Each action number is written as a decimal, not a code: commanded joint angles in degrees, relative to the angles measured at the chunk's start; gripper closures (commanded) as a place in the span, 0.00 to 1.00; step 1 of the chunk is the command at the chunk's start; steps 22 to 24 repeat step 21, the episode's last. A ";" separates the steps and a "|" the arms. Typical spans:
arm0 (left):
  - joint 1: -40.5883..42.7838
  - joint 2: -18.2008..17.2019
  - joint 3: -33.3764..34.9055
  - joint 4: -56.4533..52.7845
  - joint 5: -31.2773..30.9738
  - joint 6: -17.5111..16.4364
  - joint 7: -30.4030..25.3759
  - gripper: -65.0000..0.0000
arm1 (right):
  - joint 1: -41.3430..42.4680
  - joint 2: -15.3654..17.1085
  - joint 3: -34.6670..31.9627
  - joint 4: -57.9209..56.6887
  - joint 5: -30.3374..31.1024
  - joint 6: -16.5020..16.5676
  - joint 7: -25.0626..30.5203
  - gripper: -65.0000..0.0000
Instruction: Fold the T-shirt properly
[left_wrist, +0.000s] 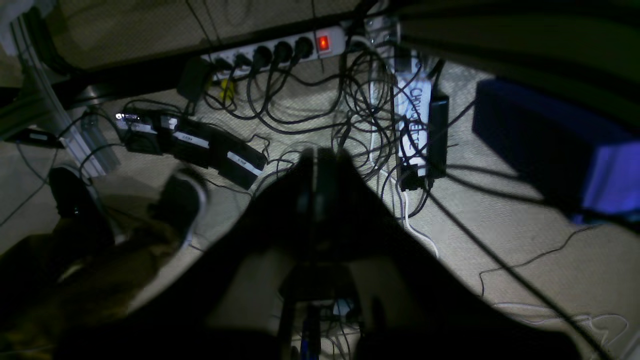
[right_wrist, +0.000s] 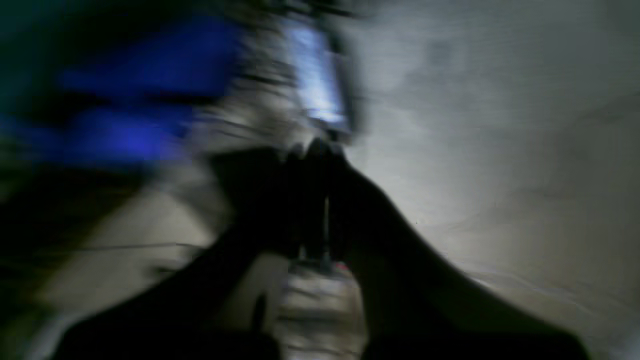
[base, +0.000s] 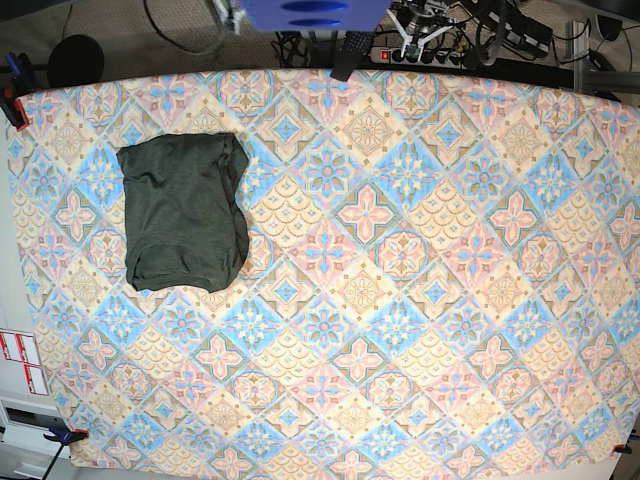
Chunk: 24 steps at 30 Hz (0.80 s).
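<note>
A: How do the jaws stand?

B: In the left wrist view the left gripper (left_wrist: 320, 165) is a dark shape in the lower middle of the frame, its two fingers pressed together with only a thin seam between them and nothing caught there. In the right wrist view the right gripper (right_wrist: 320, 155) looks much the same, clenched on nothing, though that frame is badly smeared.

A: What lies around them?

B: Past the left gripper is a carpeted floor. A white power strip (left_wrist: 280, 50) with a red lit switch runs along the upper middle of the frame, with black cables (left_wrist: 360, 100) tangled beneath it. A row of black adapters (left_wrist: 195, 145) sits at middle left, and a white labelled box (left_wrist: 412, 117) stands upright in the picture, right of centre. A blue box (left_wrist: 555, 140) fills the right side. A dark shoe (left_wrist: 182, 197) shows at lower left. In the right wrist view only a blue blur (right_wrist: 125, 115) at upper left and pale ground at right can be made out.

A: And the shirt?

B: The T-shirt (base: 184, 212) shows only in the base view. It lies folded into a compact dark rectangle at the upper left of the patterned cloth (base: 400, 300). Neither gripper is over the cloth in that view, so the shirt lies well apart from both. Nothing covers it.
</note>
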<state>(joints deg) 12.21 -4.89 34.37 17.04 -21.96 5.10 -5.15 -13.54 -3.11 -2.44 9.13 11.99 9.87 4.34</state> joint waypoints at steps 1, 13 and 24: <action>0.32 0.01 0.05 0.06 -0.07 0.04 -0.26 1.00 | -0.75 0.26 1.43 -0.03 -0.16 -0.33 0.19 1.00; 0.23 0.09 0.05 0.06 -0.24 0.04 -0.26 1.00 | -0.66 2.37 6.61 0.15 -0.34 -0.51 -4.82 1.00; 0.23 -0.17 -0.13 0.06 -0.24 0.04 -0.26 1.00 | 3.12 2.37 6.17 -0.03 -0.43 -0.51 -6.58 1.00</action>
